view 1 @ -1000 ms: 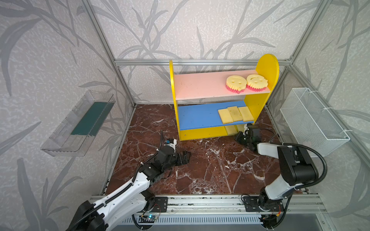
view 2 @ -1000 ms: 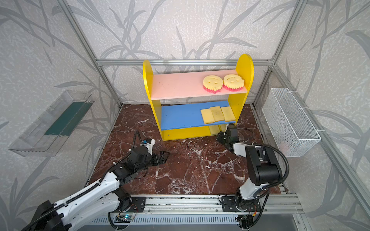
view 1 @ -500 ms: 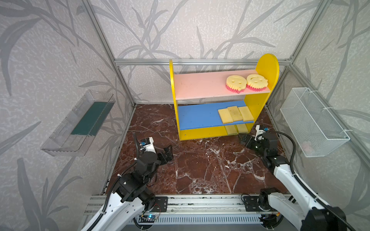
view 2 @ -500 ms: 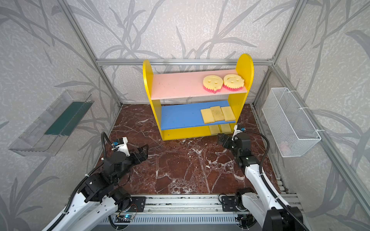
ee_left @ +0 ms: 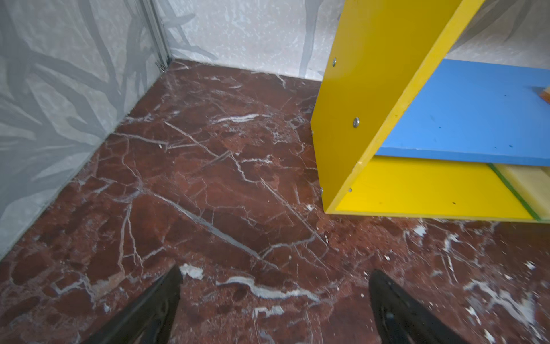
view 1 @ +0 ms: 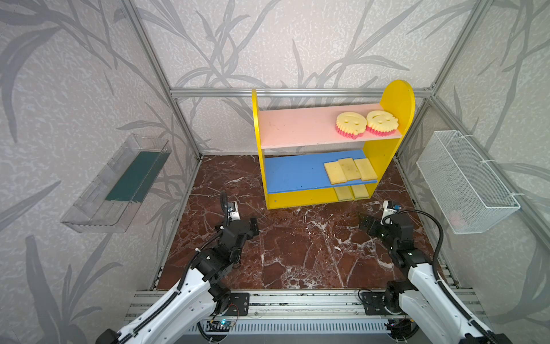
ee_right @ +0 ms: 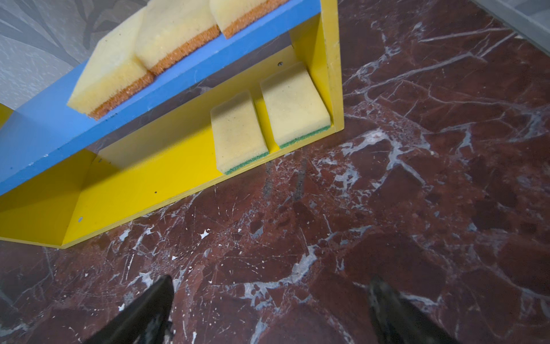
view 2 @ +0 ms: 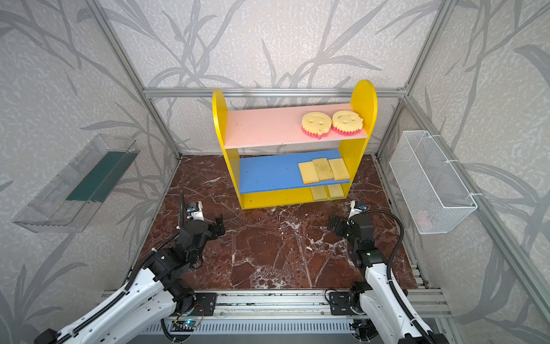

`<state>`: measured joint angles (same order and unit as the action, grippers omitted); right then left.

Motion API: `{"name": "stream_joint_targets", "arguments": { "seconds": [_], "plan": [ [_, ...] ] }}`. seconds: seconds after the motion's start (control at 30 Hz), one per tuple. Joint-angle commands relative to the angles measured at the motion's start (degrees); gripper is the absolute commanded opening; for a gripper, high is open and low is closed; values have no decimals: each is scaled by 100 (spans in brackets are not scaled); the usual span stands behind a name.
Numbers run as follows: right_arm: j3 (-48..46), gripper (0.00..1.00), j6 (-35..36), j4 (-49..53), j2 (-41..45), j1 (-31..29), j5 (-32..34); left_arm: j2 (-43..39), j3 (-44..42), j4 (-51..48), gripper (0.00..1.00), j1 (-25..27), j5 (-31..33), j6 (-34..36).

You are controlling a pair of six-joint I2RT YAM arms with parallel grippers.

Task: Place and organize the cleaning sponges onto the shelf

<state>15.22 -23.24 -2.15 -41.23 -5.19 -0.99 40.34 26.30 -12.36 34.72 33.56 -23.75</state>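
Left fingers (ee_left: pixel 157 303) are spread wide with nothing between them, hanging over bare table (ee_left: pixel 208 178) just off the shelf's (ee_left: pixel 357 89) plain end. Right fingers (ee_right: pixel 148 306) are just as wide and just as empty, above the table in front of the round-topped end. You're carrying nothing on either side.

Look past the right fingers: two green-faced sponges (ee_right: pixel 238 134) lie side by side on the bottom board (ee_right: pixel 148 166), a slim gap between them. One level up, three orange-faced sponges (ee_right: pixel 113 68) sit in a row on the blue board (view 1: pixel 294 175), edges touching. On the pink board (view 1: pixel 297 128), two smiley sponges (view 1: pixel 351 123) rest against each other at the round-topped end.

In both top views no sponge is left on the table, so I'd call the placing done, and tidily. One caveat: something pale shows through the wire basket (view 1: pixel 464 178), too blurred to name.
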Motion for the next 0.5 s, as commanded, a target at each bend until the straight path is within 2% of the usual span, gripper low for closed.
{"name": "stream_joint_targets", "arguments": {
  "seconds": [0.0,0.1,0.27,0.37,0.47],
  "plan": [
    [-164,99,385,-870,236,18,533,344,-259,1638,99,-131,816,1074],
    [-86,99,618,-1002,70,18,985,1035,-334,2445,99,-648,833,1273],
    [124,99,1286,-1374,-570,18,1098,2108,155,2278,99,-1911,219,855],
    [-178,99,1465,-2230,-993,18,1202,2630,306,2868,99,-2202,-87,1892],
    [-396,99,1548,-3062,-1550,17,1232,2924,474,2574,99,-2605,-397,1803]
  ]
}}
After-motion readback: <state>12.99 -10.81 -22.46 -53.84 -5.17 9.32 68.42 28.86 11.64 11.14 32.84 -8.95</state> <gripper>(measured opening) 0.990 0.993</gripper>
